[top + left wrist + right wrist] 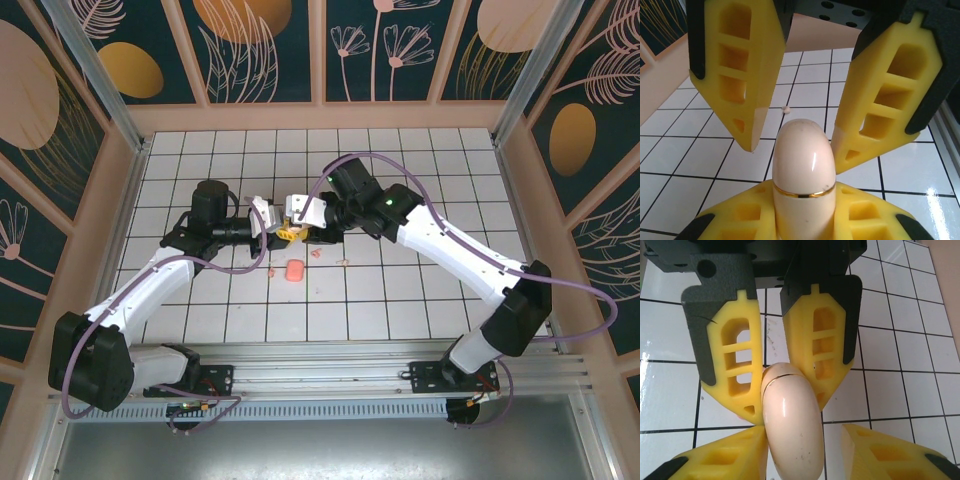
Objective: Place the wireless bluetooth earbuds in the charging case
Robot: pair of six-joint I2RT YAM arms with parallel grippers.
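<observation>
Tiled tabletop (420,300); cream case (802,155) bottom hidden within left tool (802,192).

Bright, even light; slight glare

We are looking into a robotics lab cell. A white gridded worktop (400,300) is boxed in by aluminium frame posts (85,60) and wall panels (385,45) printed with leaves and flowers. A left arm (150,290) and a right arm (450,250), both trailing purple cables (590,300), are bolted to an aluminium rail (320,380).
</observation>
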